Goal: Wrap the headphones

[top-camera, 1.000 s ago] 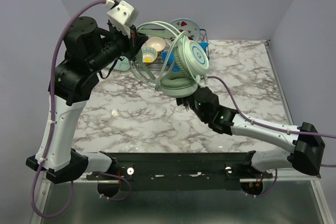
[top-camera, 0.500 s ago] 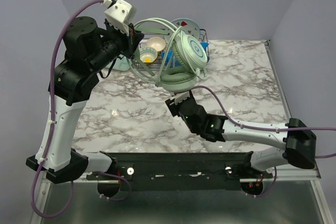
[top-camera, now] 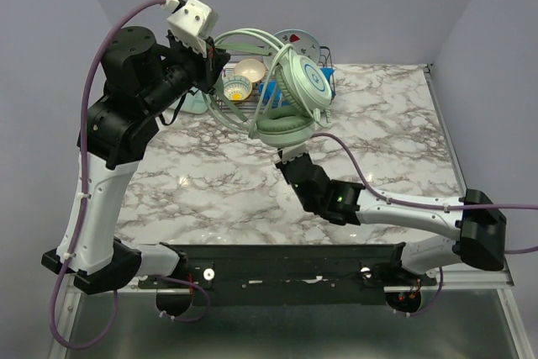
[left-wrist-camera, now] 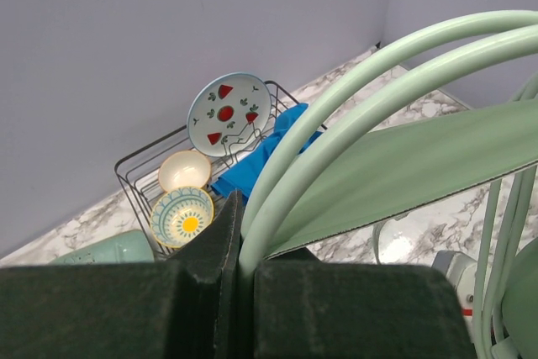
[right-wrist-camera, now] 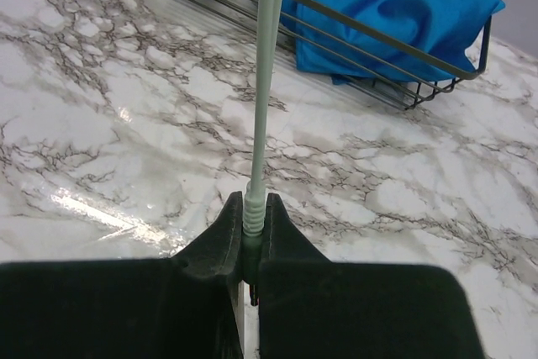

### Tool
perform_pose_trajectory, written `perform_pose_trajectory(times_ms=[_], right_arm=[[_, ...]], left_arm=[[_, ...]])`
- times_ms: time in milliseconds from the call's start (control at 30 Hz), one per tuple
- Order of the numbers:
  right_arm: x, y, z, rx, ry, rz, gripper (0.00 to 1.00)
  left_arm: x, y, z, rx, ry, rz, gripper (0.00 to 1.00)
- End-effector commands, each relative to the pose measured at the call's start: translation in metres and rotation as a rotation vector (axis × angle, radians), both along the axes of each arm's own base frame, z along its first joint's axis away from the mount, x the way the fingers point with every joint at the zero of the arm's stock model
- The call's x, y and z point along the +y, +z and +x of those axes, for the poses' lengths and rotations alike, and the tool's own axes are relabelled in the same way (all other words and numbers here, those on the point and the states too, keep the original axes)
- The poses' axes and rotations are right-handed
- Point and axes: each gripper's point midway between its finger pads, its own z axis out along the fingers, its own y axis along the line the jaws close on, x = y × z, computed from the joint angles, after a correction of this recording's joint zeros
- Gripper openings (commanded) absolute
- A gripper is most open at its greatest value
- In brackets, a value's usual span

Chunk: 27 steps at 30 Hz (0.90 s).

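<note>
The pale mint-green headphones (top-camera: 307,86) hang in the air above the back of the marble table, ear cups down. My left gripper (top-camera: 217,63) is shut on the arched headband (left-wrist-camera: 361,81), which runs out from between its jaws (left-wrist-camera: 244,254). A thin pale cable (right-wrist-camera: 266,81) drops straight from the headphones. My right gripper (top-camera: 290,155) sits just below the lower ear cup. In the right wrist view, my right gripper (right-wrist-camera: 255,208) is shut on the ribbed plug end of that cable, well above the tabletop.
A wire dish rack (right-wrist-camera: 378,48) stands at the back behind the headphones. It holds a watermelon-print plate (left-wrist-camera: 229,113), a cream bowl (left-wrist-camera: 183,170), a patterned bowl (left-wrist-camera: 181,216) and a blue cloth (right-wrist-camera: 387,14). A mint cup (left-wrist-camera: 105,250) lies beside it.
My right gripper moved down a little, then closed on the cable's plug end. The left gripper and headband stayed almost still.
</note>
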Motion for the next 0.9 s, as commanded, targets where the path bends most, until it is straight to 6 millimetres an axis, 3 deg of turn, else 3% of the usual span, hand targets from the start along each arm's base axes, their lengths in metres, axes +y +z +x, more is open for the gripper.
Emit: perform_pose_trajectory(times_ms=[0, 133, 167, 267, 467, 500, 567, 600, 667, 700, 767, 800, 867], right_arm=[[0.017, 0.0, -0.003, 0.016, 0.05, -0.012, 0.01], [0.042, -0.004, -0.012, 0.025, 0.148, -0.07, 0.01], [0.05, 0.004, -0.013, 0.011, 0.176, -0.08, 0.01], [0.074, 0.001, -0.027, 0.001, 0.25, -0.138, 0.01], [0.109, 0.002, -0.067, -0.036, 0.405, -0.235, 0.01], [0.115, 0.008, -0.074, -0.047, 0.43, -0.228, 0.01], [0.116, 0.011, -0.083, -0.041, 0.465, -0.242, 0.01], [0.114, 0.018, -0.087, -0.041, 0.475, -0.232, 0.01], [0.114, 0.027, -0.092, -0.036, 0.498, -0.201, 0.01], [0.111, 0.036, -0.092, -0.045, 0.498, -0.181, 0.01], [0.106, 0.047, -0.088, -0.069, 0.473, -0.181, 0.01], [0.103, 0.051, -0.085, -0.087, 0.462, -0.197, 0.01], [0.096, 0.061, -0.082, -0.112, 0.448, -0.203, 0.01]], left_arm=[[0.007, 0.021, 0.012, -0.034, 0.066, -0.103, 0.0], [0.014, 0.017, 0.031, -0.019, 0.117, -0.116, 0.0], [0.016, 0.015, 0.04, -0.019, 0.145, -0.116, 0.0], [0.036, 0.013, 0.069, -0.041, 0.25, -0.102, 0.0], [0.097, 0.0, 0.135, -0.112, 0.526, -0.024, 0.0], [0.103, -0.018, 0.146, -0.103, 0.57, 0.019, 0.0], [0.121, -0.022, 0.159, -0.163, 0.668, 0.094, 0.0], [0.123, -0.042, 0.166, -0.142, 0.684, 0.135, 0.0], [0.125, -0.054, 0.172, -0.151, 0.69, 0.178, 0.0], [0.123, -0.072, 0.175, -0.121, 0.68, 0.199, 0.0], [0.114, -0.08, 0.173, -0.123, 0.623, 0.202, 0.0], [0.109, -0.097, 0.173, -0.097, 0.594, 0.219, 0.0], [0.101, -0.11, 0.17, -0.074, 0.539, 0.231, 0.0]])
